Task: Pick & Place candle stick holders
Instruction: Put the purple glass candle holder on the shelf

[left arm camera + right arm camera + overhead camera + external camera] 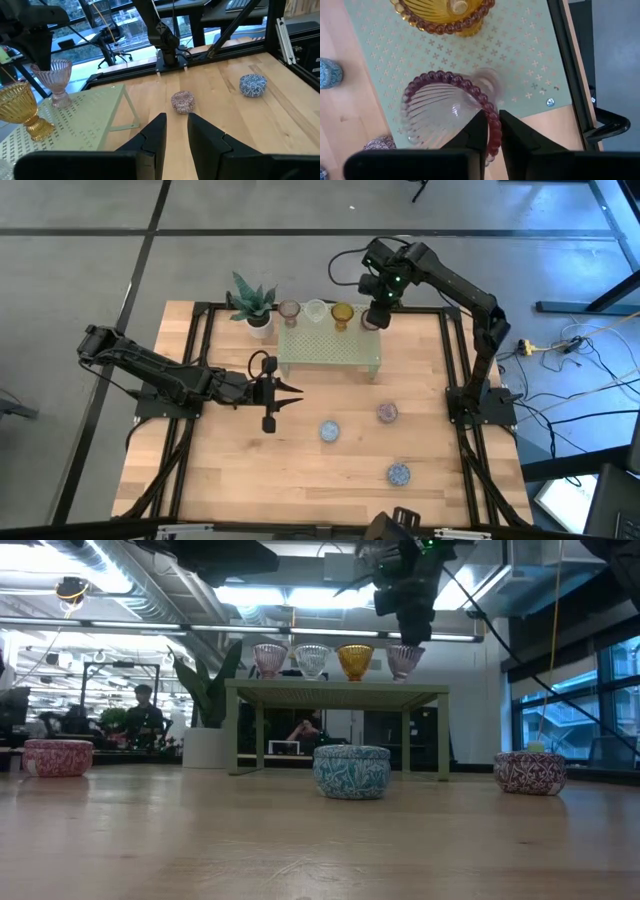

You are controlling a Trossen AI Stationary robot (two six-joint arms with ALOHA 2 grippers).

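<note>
Your right pincer (491, 131) hangs over the far right end of the pale green perforated stand (330, 350). Its two dark fingers stand nearly together, with the beaded rim of the pinkish-brown glass holder (451, 111) in the narrow gap between them. Whether they are gripping the rim or only standing on either side of it cannot be told. The holder stands upright on the stand, at the right end of a row.

To its left on the stand you have three more holders in a line: an amber one (342, 313), a clear one (316, 310) and a pinkish one (289, 310). A small potted green plant (254, 305) sits just off the stand's far left corner.

Your left pincer (288, 394) waits high over the wooden surface (240, 470), left of centre and near the stand's left leg. Its fingers are a small way apart and hold nothing.

On the surface, nearer to you than the stand, three speckled round holders lie well apart: a blue one (329, 430) near the middle, a pink-red one (387, 413) to its right, and another blue one (399, 474) nearest the front. The low view also shows a red and white one (58, 757) at its left edge.

People can be seen far off in the room beyond the surface.
</note>
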